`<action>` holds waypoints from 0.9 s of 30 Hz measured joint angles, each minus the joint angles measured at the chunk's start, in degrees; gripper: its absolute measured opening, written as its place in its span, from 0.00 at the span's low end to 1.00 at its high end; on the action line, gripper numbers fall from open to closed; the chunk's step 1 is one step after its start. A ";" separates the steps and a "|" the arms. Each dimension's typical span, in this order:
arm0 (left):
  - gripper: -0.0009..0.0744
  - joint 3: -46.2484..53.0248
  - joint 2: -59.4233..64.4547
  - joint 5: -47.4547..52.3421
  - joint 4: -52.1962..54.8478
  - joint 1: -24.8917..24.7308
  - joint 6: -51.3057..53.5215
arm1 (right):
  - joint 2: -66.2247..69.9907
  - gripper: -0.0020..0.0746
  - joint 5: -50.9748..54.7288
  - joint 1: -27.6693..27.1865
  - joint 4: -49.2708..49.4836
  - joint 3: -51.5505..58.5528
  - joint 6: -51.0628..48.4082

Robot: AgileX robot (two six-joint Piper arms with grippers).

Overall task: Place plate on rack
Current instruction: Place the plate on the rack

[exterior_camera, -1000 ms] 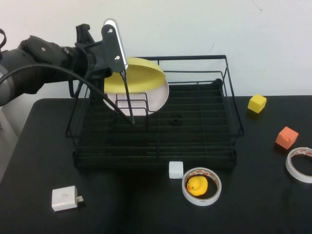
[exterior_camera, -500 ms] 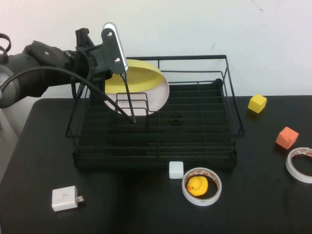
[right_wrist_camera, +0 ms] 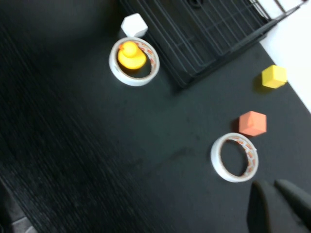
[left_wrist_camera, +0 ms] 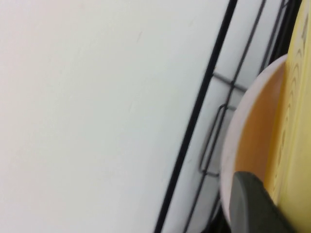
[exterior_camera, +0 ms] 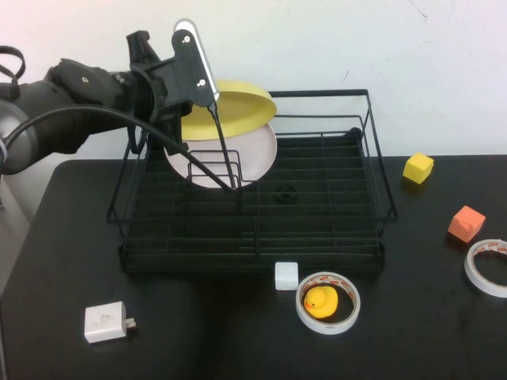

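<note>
A rubber duck (exterior_camera: 319, 301) is seen inside 1 tape ring (exterior_camera: 328, 303) before the rack (exterior_camera: 253, 190). The right gripper (right_wrist_camera: 279, 204), fingers together and empty, is held above the table. Farther back, the yellow plate (exterior_camera: 230, 111) is clamped by the left gripper (exterior_camera: 184, 99) above the rack's rear-left corner, over a pale plate (exterior_camera: 245, 154).

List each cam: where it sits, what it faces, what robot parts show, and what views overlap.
High: raised on robot's side, angled down at rack; left arm holds plate in left gripper.
Left wrist: beside the plate, facing wall; one finger shows.
Right wrist: above table, looking down; right gripper tips show, shut.
Shared: high and right wrist both show duck, rack.
</note>
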 joint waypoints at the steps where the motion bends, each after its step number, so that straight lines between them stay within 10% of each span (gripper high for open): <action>1: 0.15 0.00 0.00 0.89 0.00 0.00 -0.17 | 0.00 0.03 0.00 0.00 -0.32 0.00 0.00; 27: 0.15 0.00 3.50 1.48 -0.72 -0.07 -2.81 | 0.00 0.02 0.00 0.00 -0.83 0.00 1.10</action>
